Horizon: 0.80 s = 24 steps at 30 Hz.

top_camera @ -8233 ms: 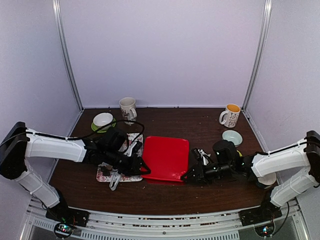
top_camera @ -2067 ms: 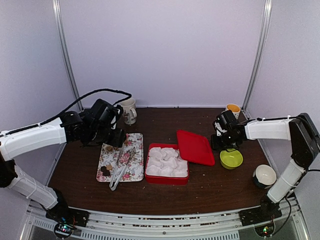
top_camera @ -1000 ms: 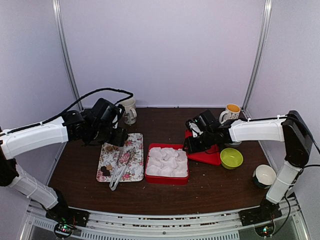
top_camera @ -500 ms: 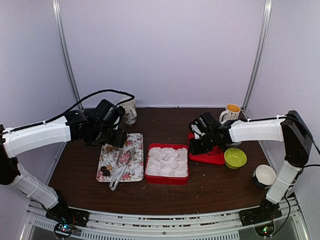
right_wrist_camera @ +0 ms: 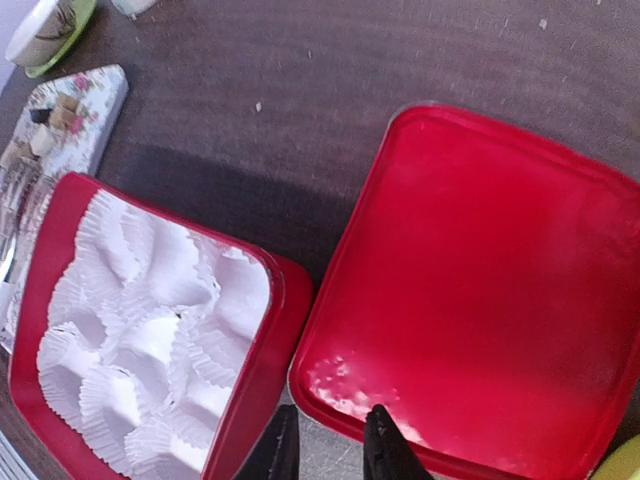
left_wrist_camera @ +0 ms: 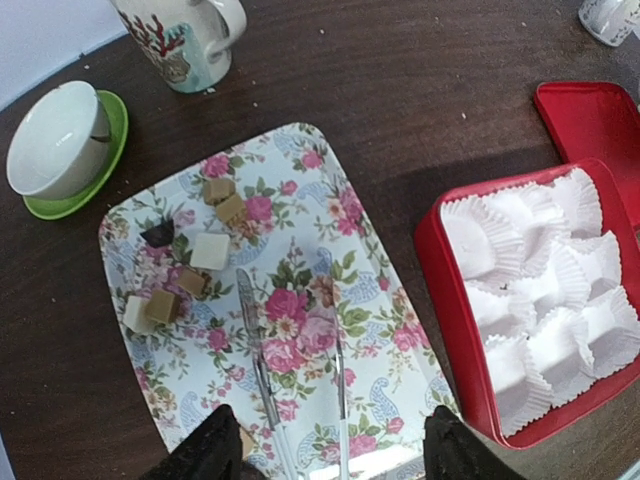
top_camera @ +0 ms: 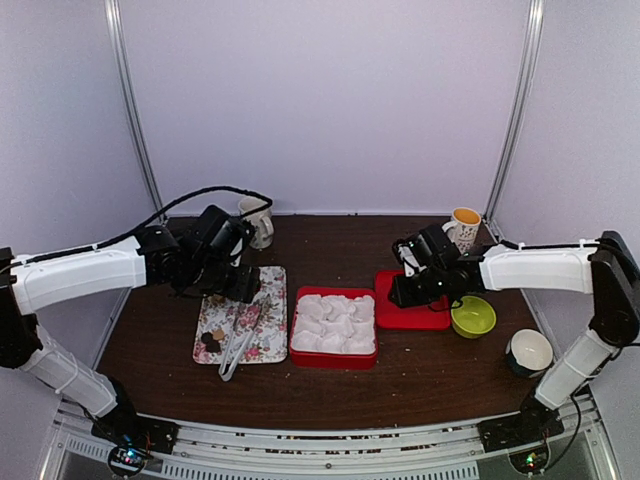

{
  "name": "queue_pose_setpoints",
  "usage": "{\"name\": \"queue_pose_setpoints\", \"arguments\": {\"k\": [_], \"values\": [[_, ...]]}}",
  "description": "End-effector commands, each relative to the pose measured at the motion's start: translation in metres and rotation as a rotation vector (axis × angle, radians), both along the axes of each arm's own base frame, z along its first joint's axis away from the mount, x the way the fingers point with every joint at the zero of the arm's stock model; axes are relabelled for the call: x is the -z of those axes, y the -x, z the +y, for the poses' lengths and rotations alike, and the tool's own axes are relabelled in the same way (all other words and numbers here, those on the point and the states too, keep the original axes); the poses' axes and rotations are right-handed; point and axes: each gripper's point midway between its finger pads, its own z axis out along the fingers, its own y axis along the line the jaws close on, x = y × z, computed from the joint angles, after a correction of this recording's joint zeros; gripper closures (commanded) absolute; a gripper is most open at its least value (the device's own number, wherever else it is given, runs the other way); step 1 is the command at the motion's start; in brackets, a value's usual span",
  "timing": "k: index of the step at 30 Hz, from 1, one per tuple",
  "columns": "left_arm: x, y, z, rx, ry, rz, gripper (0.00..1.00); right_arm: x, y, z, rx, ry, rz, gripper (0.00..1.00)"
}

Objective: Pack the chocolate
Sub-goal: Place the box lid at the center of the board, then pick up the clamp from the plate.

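Here, dark wooden table between pale walls.

Chocolate: approx. ten tiny cube-ish pcs lying loose on floral tray, mostly clustered at its far-left end as seen from above. Two tan pcs sit near tray's edge. Then one dark brown pc, one cream-white pc beside it and a small tan pc. A cream and tan pair sits side by side, at tray's left edge.
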Motion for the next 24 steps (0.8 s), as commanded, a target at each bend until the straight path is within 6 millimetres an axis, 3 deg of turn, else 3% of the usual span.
{"name": "queue_pose_setpoints", "arguments": {"k": [1,6,9,11,12,16,20,24], "values": [[0.018,0.013,-0.012,0.055,0.082,0.068,0.35,-0.057,-0.013,-0.019,0.037,-0.018,-0.245,0.76],[0.042,0.025,-0.01,0.055,0.091,0.136,0.34,-0.101,-0.014,-0.048,0.087,-0.022,-0.442,0.75],[0.055,0.032,-0.007,0.036,0.106,0.161,0.3,-0.122,-0.01,-0.067,0.111,-0.024,-0.55,0.67],[0.064,0.036,-0.003,0.028,0.112,0.171,0.17,-0.133,-0.008,-0.08,0.134,-0.028,-0.606,0.58],[0.068,0.038,-0.001,0.016,0.11,0.173,0.11,-0.137,-0.007,-0.087,0.151,-0.026,-0.629,0.47],[0.077,0.04,0.009,-0.015,0.092,0.163,0.04,-0.142,-0.009,-0.121,0.252,0.019,-0.677,0.11],[0.092,0.038,0.015,-0.033,0.05,0.17,0.02,-0.144,-0.015,-0.163,0.454,0.07,-0.722,0.04],[0.106,0.038,0.01,-0.011,0.039,0.191,0.02,-0.144,-0.009,-0.181,0.515,0.072,-0.828,0.01]]}}
